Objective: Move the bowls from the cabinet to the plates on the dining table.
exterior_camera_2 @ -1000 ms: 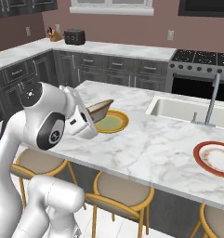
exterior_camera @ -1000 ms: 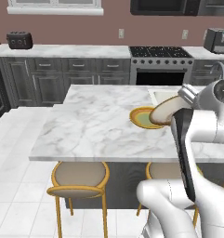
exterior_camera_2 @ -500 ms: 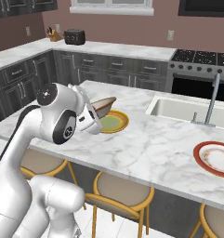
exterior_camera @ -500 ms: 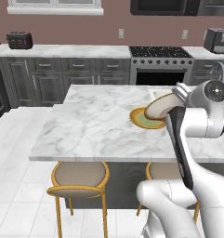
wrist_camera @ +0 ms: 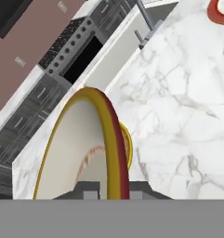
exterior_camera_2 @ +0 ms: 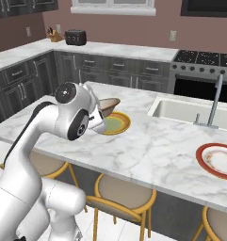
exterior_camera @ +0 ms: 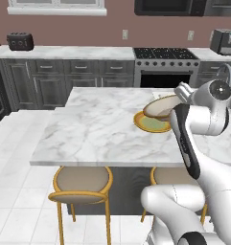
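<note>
Your gripper [wrist_camera: 106, 189] is pinched onto the rim of the cream bowl [wrist_camera: 81, 148], its two dark fingertips [wrist_camera: 88, 189] nearly together with the bowl wall between them. In the hand view the bowl stands on edge and its yellow and dark red rim arcs up past the fingers. From the left base view you see the bowl [exterior_camera: 161, 107] held tilted just above the yellow-rimmed plate [exterior_camera: 153, 123] on the dining table [exterior_camera: 98, 129]; whether the bowl touches the plate cannot be told. In the right base view the bowl [exterior_camera_2: 109, 103] sits over the same plate [exterior_camera_2: 116, 124], and the red-orange plate [exterior_camera_2: 217, 160] lies well apart, in front of the sink [exterior_camera_2: 181, 109]
</note>
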Tool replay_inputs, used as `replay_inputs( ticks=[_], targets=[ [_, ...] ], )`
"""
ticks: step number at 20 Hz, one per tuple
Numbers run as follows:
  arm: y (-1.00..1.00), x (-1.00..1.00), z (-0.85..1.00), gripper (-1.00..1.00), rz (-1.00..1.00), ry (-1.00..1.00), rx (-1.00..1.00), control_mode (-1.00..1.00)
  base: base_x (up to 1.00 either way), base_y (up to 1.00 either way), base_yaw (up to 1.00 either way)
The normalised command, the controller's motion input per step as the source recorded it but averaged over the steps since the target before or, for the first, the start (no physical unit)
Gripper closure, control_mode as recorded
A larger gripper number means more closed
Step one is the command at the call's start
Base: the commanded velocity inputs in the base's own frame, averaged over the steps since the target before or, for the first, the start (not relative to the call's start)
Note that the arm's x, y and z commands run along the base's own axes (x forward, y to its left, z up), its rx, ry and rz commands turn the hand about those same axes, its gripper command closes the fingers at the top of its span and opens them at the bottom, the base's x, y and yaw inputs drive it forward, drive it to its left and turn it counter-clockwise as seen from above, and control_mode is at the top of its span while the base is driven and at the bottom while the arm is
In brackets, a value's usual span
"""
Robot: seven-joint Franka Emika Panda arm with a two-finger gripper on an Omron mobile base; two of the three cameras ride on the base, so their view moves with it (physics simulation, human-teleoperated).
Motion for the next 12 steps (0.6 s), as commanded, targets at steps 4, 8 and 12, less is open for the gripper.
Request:
replay_inputs(
  ticks=[4, 8, 12],
  targets=[
    [0.02, 0.32, -0.23, 1.00, 0.00, -0.04, 0.05, -1.00, 0.00, 0.00, 0.00],
    [0.00, 0.12, -0.24, 1.00, 0.00, -0.17, 0.01, -1.00, 0.00, 0.00, 0.00],
    [0.00, 0.06, -0.25, 1.00, 0.00, -0.19, 0.02, -1.00, 0.00, 0.00, 0.00]
  ],
)
